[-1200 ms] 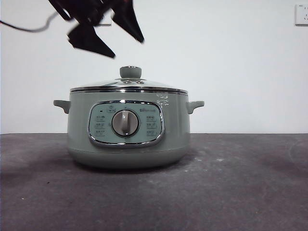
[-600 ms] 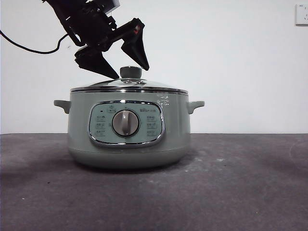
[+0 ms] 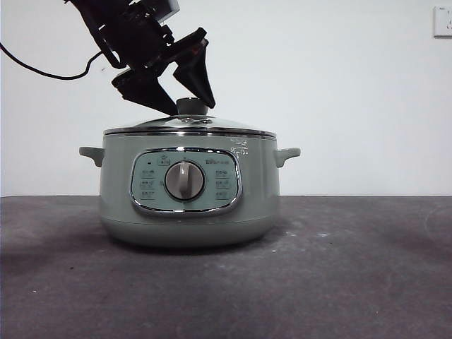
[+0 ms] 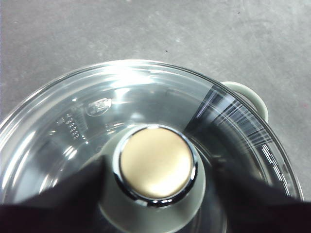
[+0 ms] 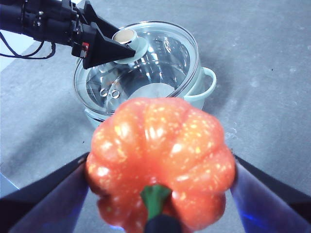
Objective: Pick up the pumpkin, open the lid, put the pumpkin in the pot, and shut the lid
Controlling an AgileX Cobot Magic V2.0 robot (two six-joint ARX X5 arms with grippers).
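The sage-green pot (image 3: 254, 183) stands on the table with the glass lid (image 3: 219, 126) on it. My left gripper (image 3: 192, 108) reaches down from the upper left, open, one jaw on each side of the lid's green knob (image 3: 191, 105). The left wrist view has the knob (image 4: 155, 162) between the two dark jaws and the lid's glass (image 4: 63, 131) around it. My right gripper (image 5: 160, 194) is shut on the orange-red pumpkin (image 5: 160, 155), held in the air above and to one side of the pot (image 5: 206, 87). It is outside the front view.
The dark grey table (image 3: 339, 282) stretches around the pot. A black cable (image 3: 42, 70) trails from the left arm at the upper left. A wall socket (image 3: 442, 21) sits at the top right.
My left gripper has come down from above the lid until its jaws straddle the knob. The pot and lid have not moved.
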